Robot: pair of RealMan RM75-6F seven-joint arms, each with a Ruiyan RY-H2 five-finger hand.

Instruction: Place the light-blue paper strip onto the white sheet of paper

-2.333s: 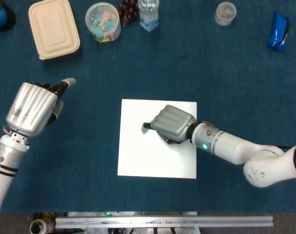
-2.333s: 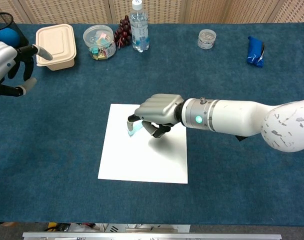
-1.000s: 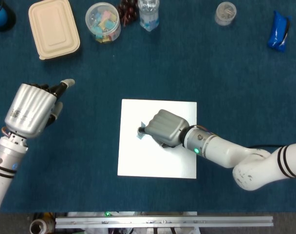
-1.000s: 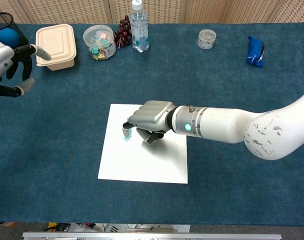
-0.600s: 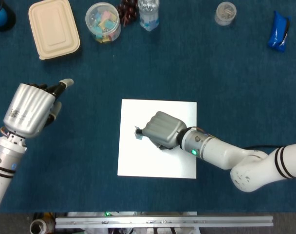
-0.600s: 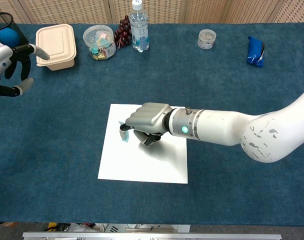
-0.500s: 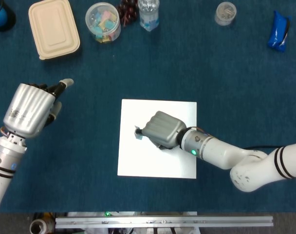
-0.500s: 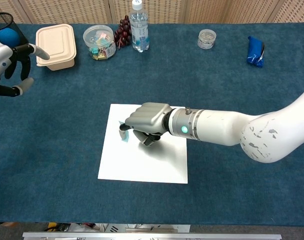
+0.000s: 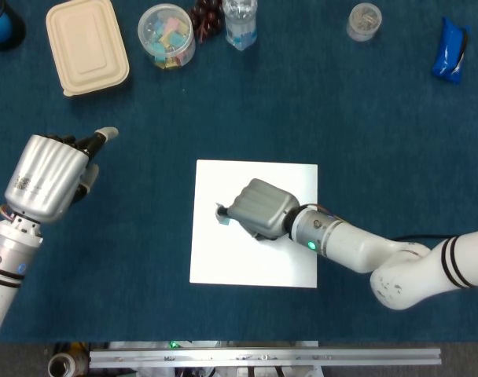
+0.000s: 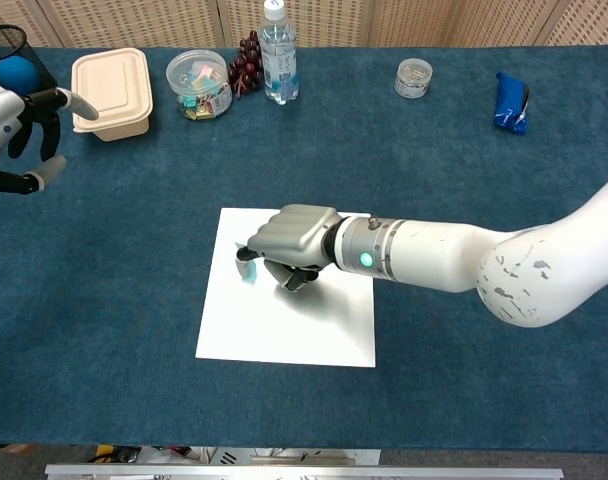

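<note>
A white sheet of paper (image 9: 255, 259) (image 10: 284, 325) lies flat on the blue cloth at the table's middle. My right hand (image 9: 259, 208) (image 10: 289, 243) hovers low over the sheet's left half, fingers curled. It pinches the light-blue paper strip (image 9: 223, 218) (image 10: 247, 271), of which only a small end shows at the fingertips, just above the sheet. My left hand (image 9: 49, 174) (image 10: 19, 125) is raised far to the left, holding nothing, fingers loosely apart.
Along the far edge stand a beige lidded box (image 9: 86, 45), a clear tub of coloured clips (image 9: 167, 35), dark grapes (image 10: 247, 62), a water bottle (image 10: 278, 52), a small clear jar (image 9: 365, 20) and a blue packet (image 9: 450, 49). A black mesh cup with a blue ball (image 10: 14, 66) sits far left.
My right hand has slid leftward and lower over the sheet, carrying the strip from near the sheet's middle toward its left side. The left hand has stayed almost still.
</note>
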